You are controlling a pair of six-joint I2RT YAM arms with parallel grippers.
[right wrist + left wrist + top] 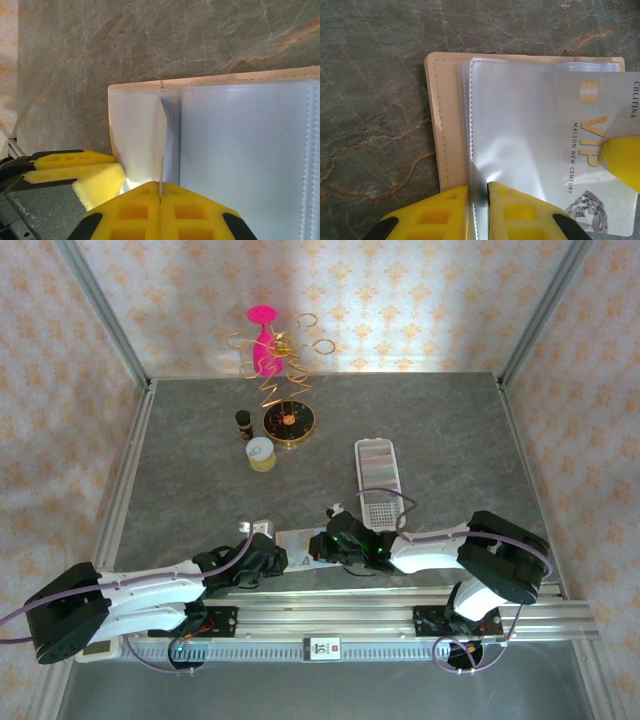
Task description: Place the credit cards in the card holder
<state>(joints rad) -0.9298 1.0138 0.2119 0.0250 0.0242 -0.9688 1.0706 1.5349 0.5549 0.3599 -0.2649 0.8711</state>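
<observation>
While my left jaws are nipped almost closed on the edge of a clear sleeve of the beige wallet, steadying it on the table, my right jaws are fully closed on the thin edge of the credit card, a silver-grey VIP card lying across the sleeves. The trouble I foresee starts right there: the two grips sit close together, my left fingertips just beside the right jaws, so if I pull with the right while the card drags against the plastic, the wallet may slide or lift, or the slick sleeve may slip out of my left pinch. The card is thin and glossy, so it could twist out of my right grip and drop flat, hard to pick off the table. The card holder, the beige wallet, lies right at my grippers; arriving there edge-on, the card could catch a sleeve's edge
</observation>
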